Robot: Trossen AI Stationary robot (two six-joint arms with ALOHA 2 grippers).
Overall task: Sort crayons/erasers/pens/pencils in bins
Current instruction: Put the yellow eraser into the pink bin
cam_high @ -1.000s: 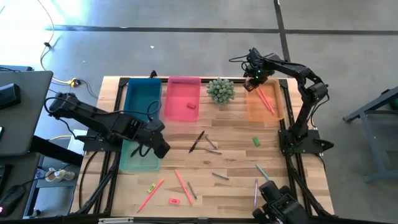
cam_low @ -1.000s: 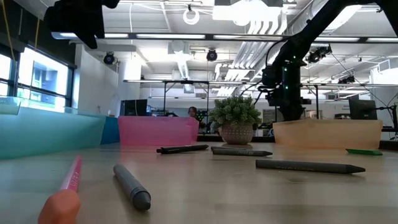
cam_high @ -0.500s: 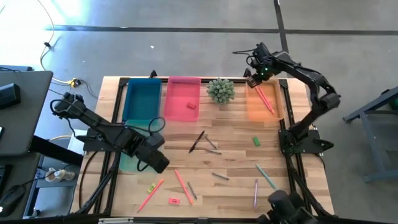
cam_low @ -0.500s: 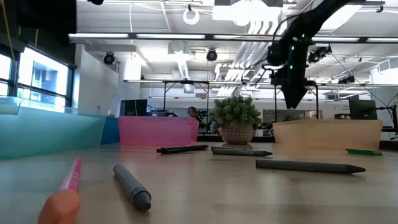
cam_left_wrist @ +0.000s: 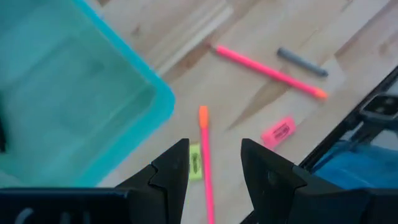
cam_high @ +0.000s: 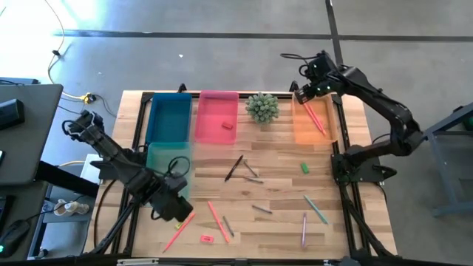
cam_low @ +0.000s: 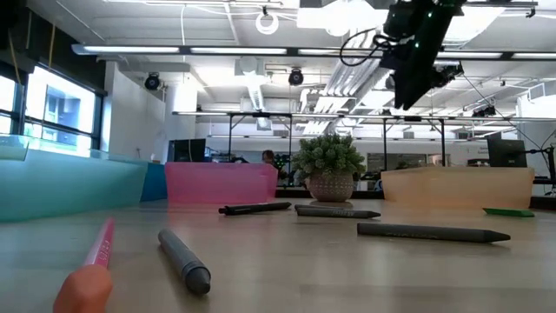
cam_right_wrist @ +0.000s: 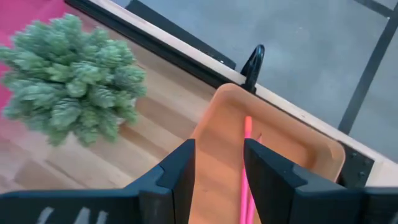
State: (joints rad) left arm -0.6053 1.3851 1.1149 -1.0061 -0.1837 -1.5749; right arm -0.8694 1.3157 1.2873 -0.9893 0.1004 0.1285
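Left end effector point(cam_high: 179, 212): positioned well above the near-left part of the table point(cam_high: 281, 188), just beyond the near end of the pale teal bin point(cam_high: 167, 164). Its fingers point(cam_left_wrist: 169, 169) stand apart with nothing between them. In the left wrist view a pink pencil point(cam_left_wrist: 206, 163) with an orange tip lies on the wood in line with the gap, and a yellow eraser point(cam_left_wrist: 195, 162) lies just beside that pencil.

Right end effector point(cam_high: 301, 94): raised above the far end of the orange bin point(cam_high: 314, 129), beside the plant point(cam_high: 262, 107). Its fingers point(cam_right_wrist: 178, 174) are apart and empty. A pink pencil point(cam_right_wrist: 247, 163) lies inside the orange bin below.

Bins: the blue bin point(cam_high: 170, 118) and pink bin point(cam_high: 217, 118) sit side by side at the far edge, left of the plant; the orange bin is to the plant's right. A red-pink eraser point(cam_high: 228, 125) lies in the pink bin.

Loose items on the table: a second pink pencil point(cam_high: 217, 221) near the front centre, with a pink eraser point(cam_high: 207, 238) close by; a green eraser point(cam_high: 304, 168) right of centre; a green pencil point(cam_high: 315, 209) and a purple pencil point(cam_high: 304, 230) at the near right; dark and grey sticks point(cam_high: 234, 168) around the middle.
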